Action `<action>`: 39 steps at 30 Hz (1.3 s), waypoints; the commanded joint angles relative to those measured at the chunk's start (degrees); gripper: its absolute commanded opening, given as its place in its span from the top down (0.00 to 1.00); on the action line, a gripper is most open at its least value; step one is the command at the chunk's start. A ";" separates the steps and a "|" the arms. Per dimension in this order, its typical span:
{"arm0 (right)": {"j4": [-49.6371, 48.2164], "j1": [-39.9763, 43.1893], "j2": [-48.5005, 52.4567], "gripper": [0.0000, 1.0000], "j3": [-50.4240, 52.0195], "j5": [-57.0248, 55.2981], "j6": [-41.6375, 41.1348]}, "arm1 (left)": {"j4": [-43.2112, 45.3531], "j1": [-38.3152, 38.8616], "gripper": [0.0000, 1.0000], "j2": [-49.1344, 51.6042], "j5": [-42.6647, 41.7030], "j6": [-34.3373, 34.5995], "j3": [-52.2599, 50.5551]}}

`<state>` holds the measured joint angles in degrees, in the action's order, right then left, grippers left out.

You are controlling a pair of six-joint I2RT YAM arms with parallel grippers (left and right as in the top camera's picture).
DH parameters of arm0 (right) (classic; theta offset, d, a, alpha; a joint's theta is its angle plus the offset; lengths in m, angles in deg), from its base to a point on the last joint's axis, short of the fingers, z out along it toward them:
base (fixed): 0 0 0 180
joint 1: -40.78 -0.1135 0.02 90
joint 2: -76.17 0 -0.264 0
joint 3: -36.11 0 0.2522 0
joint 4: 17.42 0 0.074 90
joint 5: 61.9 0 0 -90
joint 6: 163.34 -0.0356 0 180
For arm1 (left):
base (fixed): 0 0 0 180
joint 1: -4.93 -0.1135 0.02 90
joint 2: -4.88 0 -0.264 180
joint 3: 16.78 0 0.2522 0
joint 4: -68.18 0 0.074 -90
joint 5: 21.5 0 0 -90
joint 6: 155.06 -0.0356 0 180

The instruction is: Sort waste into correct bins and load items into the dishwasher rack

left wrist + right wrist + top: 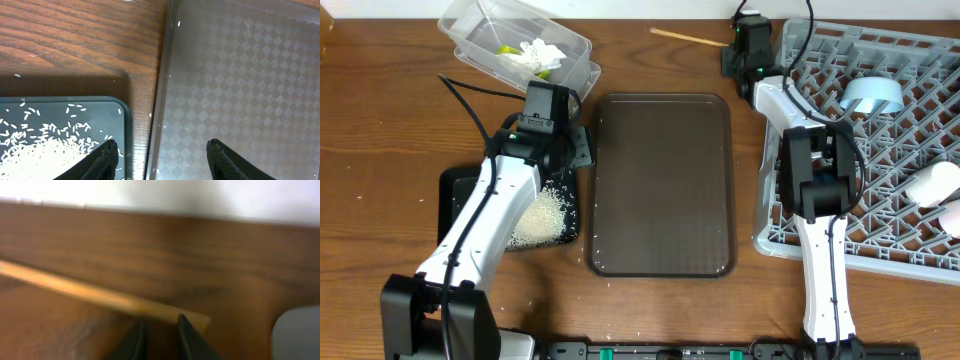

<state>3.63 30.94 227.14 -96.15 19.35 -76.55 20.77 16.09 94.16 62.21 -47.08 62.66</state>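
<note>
Stood at the loading step, chopstick (688, 38) lying on the far worktop (380, 110) near the rack (900, 250). Had right jaws nearly together at its tip; could not tell through blur whether clamped. Had left jaws apart, empty, over the rim of the black tray (455, 195). Needed next a sure pinch, then a lift into the rack.

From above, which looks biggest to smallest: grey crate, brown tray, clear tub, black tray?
1. Grey crate, even cut off at the edge.
2. Brown tray.
3. Clear tub and black tray: similar; the left arm hides part of the black tray, so unranked.
</note>
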 commanded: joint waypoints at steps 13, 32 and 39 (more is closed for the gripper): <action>6.91 -1.95 -9.70 0.68 0.68 1.29 2.19 | -0.20 0.07 0.40 0.00 -0.39 -0.15 1.05; -3.06 -2.23 -2.14 0.68 0.70 1.73 2.19 | -0.17 0.07 0.40 0.00 -0.39 -0.13 1.05; -3.21 -2.27 0.07 0.69 0.70 1.73 2.19 | -0.20 0.07 0.40 0.00 -0.39 -0.13 1.05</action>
<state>0.33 29.08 225.85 -95.58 20.86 -75.21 20.75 16.09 94.16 62.21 -47.08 62.66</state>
